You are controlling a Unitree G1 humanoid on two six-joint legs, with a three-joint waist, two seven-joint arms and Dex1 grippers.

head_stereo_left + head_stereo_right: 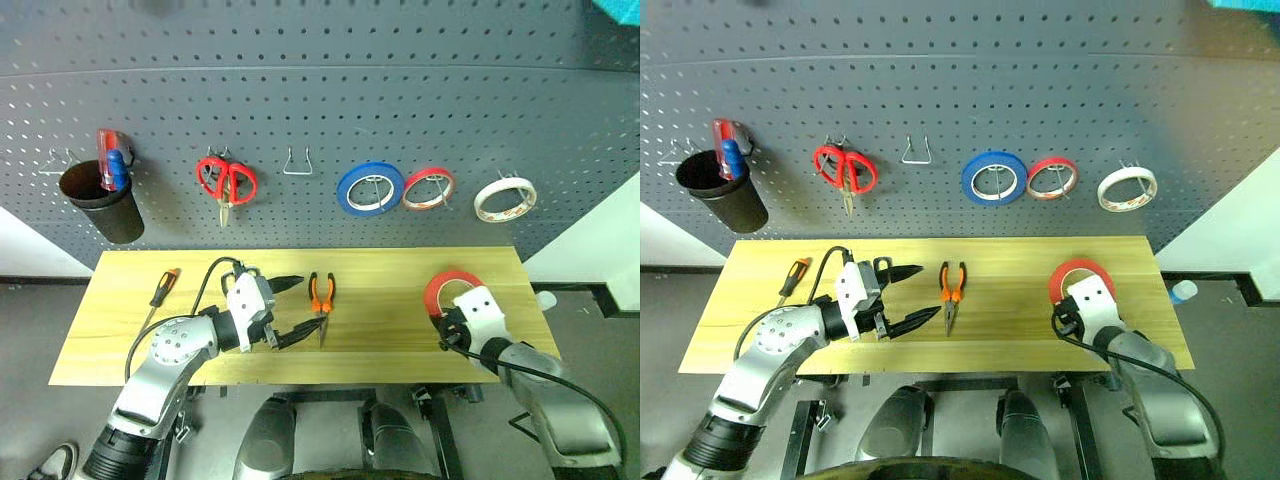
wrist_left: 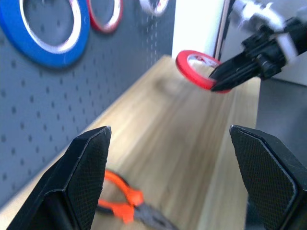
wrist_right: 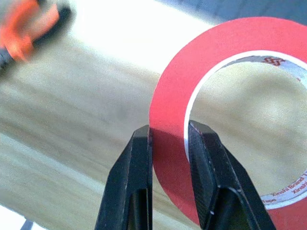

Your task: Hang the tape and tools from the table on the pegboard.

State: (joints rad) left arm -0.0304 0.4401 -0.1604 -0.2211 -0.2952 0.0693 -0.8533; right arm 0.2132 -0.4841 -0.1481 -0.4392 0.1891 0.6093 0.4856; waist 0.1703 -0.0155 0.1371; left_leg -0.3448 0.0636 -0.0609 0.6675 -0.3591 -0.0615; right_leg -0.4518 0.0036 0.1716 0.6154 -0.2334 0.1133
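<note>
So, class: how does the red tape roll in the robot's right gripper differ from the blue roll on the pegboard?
The red roll is clamped by its wall in the shut right gripper, above the table; the blue roll hangs on a pegboard hook. The red roll's core is pale and printed; the blue roll has a pale core too. Both are flat rings.

— Tabletop point(image 1: 400, 330)?
— Pale wood, visible grain, smooth satin sheen.
— Pegboard point(image 1: 300, 110)?
— Matt grey perforated panel, thin bright wire hooks point(image 1: 297, 160).
— Tape point(image 3: 175, 110)?
— Smooth red roll, printed pale core.
— Fingers point(image 2: 266, 177)?
— Black, finely textured pads.
</note>
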